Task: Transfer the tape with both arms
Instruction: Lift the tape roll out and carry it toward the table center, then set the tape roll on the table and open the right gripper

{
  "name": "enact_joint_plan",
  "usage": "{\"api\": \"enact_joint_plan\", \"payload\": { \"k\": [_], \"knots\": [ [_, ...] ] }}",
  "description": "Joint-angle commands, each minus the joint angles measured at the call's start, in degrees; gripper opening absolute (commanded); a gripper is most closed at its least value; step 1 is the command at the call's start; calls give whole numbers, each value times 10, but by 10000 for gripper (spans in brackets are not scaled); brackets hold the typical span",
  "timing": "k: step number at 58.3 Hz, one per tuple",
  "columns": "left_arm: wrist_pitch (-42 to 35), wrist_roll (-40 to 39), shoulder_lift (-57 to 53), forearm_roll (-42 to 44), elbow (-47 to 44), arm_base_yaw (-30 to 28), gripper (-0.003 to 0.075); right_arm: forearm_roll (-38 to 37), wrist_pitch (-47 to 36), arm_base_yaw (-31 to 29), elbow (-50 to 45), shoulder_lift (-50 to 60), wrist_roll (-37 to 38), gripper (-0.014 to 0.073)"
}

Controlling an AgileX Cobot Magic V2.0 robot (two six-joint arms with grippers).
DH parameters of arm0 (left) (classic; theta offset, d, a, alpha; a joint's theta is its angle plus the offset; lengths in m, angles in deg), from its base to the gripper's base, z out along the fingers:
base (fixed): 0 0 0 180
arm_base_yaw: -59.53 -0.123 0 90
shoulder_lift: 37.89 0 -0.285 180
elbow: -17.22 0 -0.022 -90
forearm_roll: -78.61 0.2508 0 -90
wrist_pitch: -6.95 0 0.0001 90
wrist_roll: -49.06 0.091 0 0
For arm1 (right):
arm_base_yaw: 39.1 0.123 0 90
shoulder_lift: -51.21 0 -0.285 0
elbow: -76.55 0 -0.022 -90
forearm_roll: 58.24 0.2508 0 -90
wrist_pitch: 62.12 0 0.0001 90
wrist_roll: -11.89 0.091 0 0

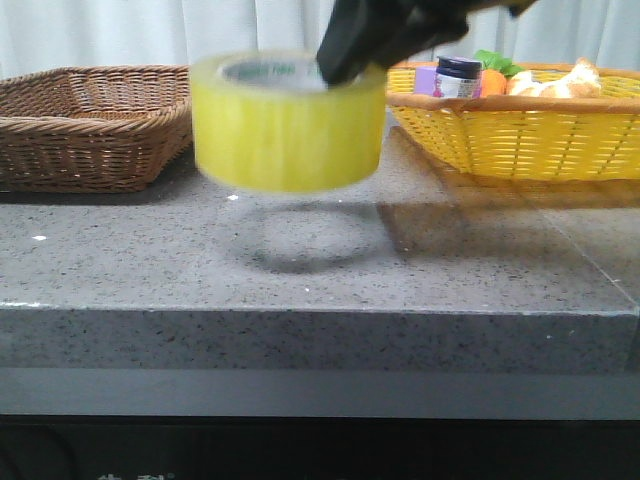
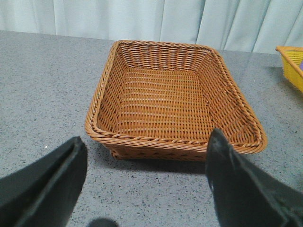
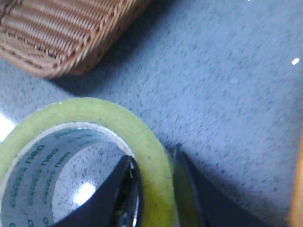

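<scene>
From the front we see the tape, a wide roll of translucent yellow with a white core printed in green, held in the air above the grey speckled table; its shadow lies on the stone below it. The right gripper comes down from the upper right and pinches the roll's wall at its far right edge, one black finger inside the core and one outside. The roll is blurred. Behind it on the left sits a brown wicker basket, and on the right a yellow basket holding a small dark-lidded jar and some orange and green items we cannot name. White curtains hang behind

In the left wrist view, the left gripper hovers over the table, its two black fingers spread wide apart and grasping nothing. The brown wicker basket lies just beyond them, and a corner of the yellow basket shows at the edge

In the right wrist view, the right gripper is clamped on the wall of the tape: one finger sits inside the core, the other against the outer yellow face. Green lettering runs around the inner core. A corner of the brown wicker basket shows beyond the roll, close to it in this view
</scene>
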Motion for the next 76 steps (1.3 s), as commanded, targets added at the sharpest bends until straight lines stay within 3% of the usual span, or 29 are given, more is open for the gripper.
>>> {"api": "enact_joint_plan", "payload": {
  "k": [1, 13, 26, 30, 50, 56, 70, 76],
  "knots": [
    [-40, -7, 5, -6, 21, -1, 511, 7, -69, 4, 12, -2, -1, 87],
    [-40, -7, 5, -6, 21, -1, 511, 7, -69, 4, 12, -40, -1, 109],
    [-40, -7, 5, -6, 21, -1, 511, 8, -59, 4, 14, -35, -1, 377],
    [-40, -7, 5, -6, 21, -1, 511, 12, -58, 4, 16, -23, -1, 420],
    [-40, -7, 5, -6, 21, -1, 511, 14, -52, 2, 80, 81, -1, 424],
    [-40, -7, 5, -6, 21, -1, 511, 13, -41, -8, 80, 96, -1, 351],
    [-40, -7, 5, -6, 21, -1, 511, 13, 16, -69, 75, 138, -1, -72],
    [-40, -7, 5, -6, 21, -1, 511, 3, 25, -100, 51, 176, -1, -89]
  ]
}}
